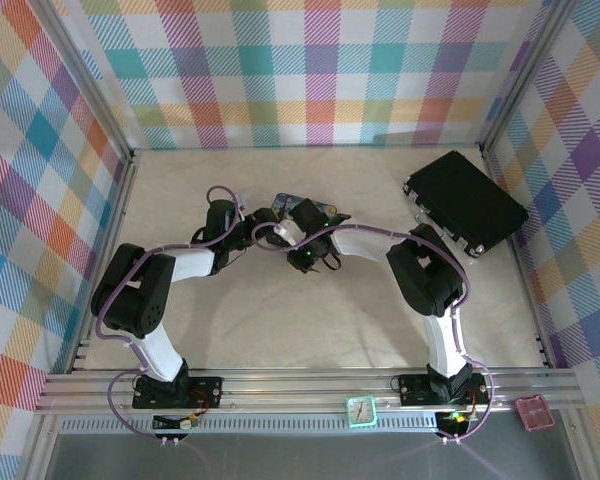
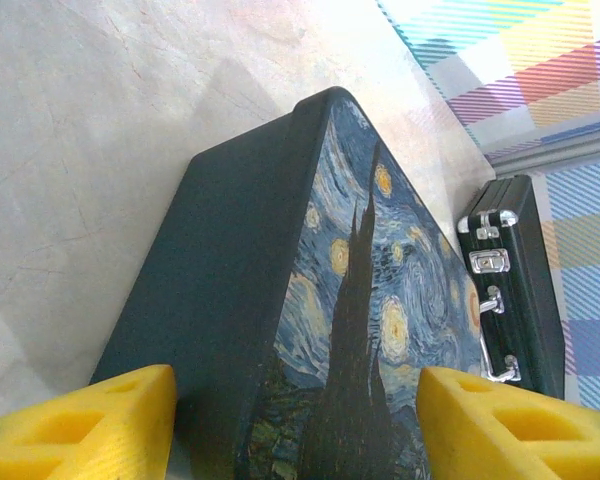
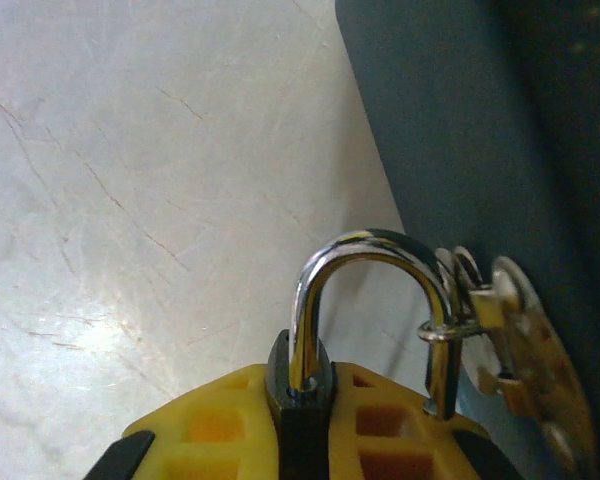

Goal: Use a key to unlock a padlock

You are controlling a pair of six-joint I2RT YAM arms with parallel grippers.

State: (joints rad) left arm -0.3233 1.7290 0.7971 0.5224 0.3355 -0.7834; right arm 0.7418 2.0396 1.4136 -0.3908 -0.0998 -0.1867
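The padlock (image 3: 302, 405) has a thin dark body, and my right gripper (image 3: 305, 440) is shut on it between its yellow fingers. Its silvery shackle (image 3: 370, 248) arches up. One leg sits in the body; the other hangs free beside it and passes through a small ring on the brassy latch (image 3: 525, 350) of the blue painted tin (image 3: 460, 120). I cannot make out the key. My left gripper (image 2: 296, 425) is open, its yellow fingers (image 2: 80, 425) straddling the near end of the tin (image 2: 380, 300). In the top view both grippers meet at the tin (image 1: 305, 207) mid-table.
A large black case (image 1: 467, 202) lies at the back right, and its silver clasps face the tin in the left wrist view (image 2: 510, 280). Checked walls enclose the table. A small teal clock (image 1: 360, 410) and a pink item (image 1: 533, 412) sit on the front rail.
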